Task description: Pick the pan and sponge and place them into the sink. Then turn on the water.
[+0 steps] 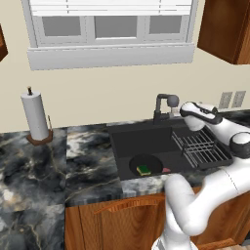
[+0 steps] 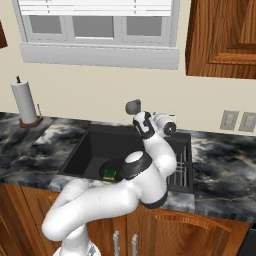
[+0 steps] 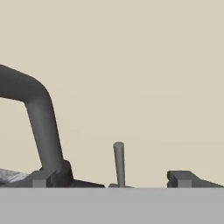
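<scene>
sponge (image 1: 143,170) lies in pan (image 1: 145,165) in sink (image 1: 141,139); hand (image 3: 111,179) fingers apart.

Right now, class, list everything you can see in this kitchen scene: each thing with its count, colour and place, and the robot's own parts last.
Sink: one, dark grey, set in the counter.
Pan: one, black, on the sink floor near the front.
Sponge: one, yellow and green, lying in the pan.
Faucet: one, dark, behind the sink; no water running.
Drying rack: one, silver-grey, ribbed, at the sink's right side.
Paper towel roll: one, white, on a brown stand, left on the counter.
Counter: one, dark marbled.
Window: one, white frame, above.
Cabinets: brown wood, above and below.
Wall outlets: two, pale, right.
Arm: one, white.
Tool: one, dark, by the faucet.
</scene>
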You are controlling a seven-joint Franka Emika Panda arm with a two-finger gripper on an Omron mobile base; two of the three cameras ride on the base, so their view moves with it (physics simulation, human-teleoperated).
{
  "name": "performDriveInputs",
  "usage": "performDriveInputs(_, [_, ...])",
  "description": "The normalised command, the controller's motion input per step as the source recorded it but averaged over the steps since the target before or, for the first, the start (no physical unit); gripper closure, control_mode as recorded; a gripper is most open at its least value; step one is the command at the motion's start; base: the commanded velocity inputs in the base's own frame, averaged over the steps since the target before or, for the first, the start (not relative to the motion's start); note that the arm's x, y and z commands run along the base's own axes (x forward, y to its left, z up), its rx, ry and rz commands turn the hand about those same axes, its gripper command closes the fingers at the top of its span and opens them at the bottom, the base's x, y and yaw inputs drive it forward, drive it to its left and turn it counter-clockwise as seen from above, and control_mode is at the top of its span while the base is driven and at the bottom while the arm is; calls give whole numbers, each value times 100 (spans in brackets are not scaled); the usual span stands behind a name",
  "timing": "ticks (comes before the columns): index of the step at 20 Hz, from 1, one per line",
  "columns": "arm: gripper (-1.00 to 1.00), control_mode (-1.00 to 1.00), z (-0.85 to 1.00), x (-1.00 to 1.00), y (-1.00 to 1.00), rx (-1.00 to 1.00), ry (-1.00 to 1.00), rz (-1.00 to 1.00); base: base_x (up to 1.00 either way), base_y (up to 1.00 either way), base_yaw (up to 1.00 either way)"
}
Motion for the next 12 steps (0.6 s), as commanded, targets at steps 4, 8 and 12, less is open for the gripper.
performDriveInputs(4, [-100, -100, -18, 26, -22, 0, 0, -1, 0, 0, 0])
performDriveInputs(8, [-100, -100, -18, 26, -7, 0, 0, -1, 0, 0, 0])
performDriveInputs(12, [-100, -100, -11, 24, 0, 0, 0, 0, 0, 0, 0])
